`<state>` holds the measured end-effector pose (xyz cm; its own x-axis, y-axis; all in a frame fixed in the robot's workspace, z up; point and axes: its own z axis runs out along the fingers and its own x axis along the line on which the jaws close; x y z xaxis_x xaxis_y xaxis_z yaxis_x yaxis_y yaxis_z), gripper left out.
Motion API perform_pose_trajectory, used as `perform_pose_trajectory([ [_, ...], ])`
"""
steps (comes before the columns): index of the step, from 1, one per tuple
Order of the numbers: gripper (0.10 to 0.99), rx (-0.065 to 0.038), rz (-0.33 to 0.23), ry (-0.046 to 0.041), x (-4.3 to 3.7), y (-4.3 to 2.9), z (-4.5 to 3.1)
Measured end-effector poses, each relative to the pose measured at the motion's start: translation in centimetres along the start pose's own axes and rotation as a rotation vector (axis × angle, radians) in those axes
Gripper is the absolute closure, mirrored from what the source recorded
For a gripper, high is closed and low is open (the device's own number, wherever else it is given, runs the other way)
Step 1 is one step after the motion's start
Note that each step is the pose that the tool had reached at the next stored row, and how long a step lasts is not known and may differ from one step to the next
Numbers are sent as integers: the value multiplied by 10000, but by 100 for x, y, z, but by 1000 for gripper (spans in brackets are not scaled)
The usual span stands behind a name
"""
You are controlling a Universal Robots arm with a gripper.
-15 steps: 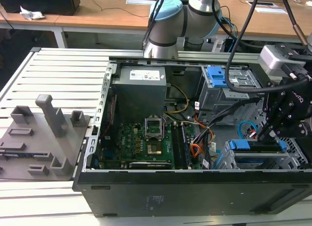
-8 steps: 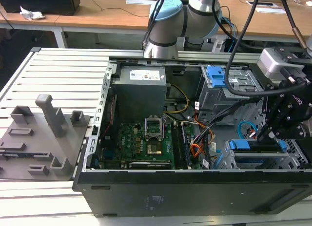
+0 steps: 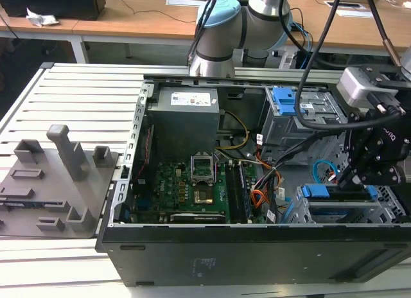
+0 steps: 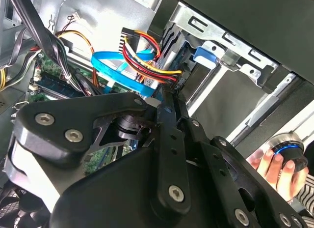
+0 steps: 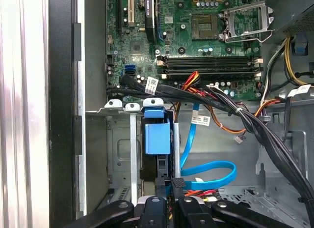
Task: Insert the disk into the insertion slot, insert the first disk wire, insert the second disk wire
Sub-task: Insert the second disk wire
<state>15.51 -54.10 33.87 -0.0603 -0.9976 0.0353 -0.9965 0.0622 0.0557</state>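
While the gripper (image 3: 352,176) hangs over the drive cage, its jaws pinch a wire connector.
Disk (image 3: 337,194) sits inside the insertion slot (image 3: 392,205), at three o'clock from the motherboard (image 3: 183,189).

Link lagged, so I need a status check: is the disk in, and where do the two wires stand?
Done: the disk sits in the insertion slot, blue carrier end showing. In hand: the gripper appears shut on the red-yellow-black wire plug at the disk's end; I cannot tell whether it is seated. Left: the blue flat cable loops loose beside the slot, its connection hidden.
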Motion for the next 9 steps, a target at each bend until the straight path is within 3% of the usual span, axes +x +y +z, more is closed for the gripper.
perform_pose_trajectory([
  [6,918,0,0,-12,0,0,10],
  [7,851,-1,0,-11,0,0,10],
  [9,851,0,-1,-23,1,1,-25],
])
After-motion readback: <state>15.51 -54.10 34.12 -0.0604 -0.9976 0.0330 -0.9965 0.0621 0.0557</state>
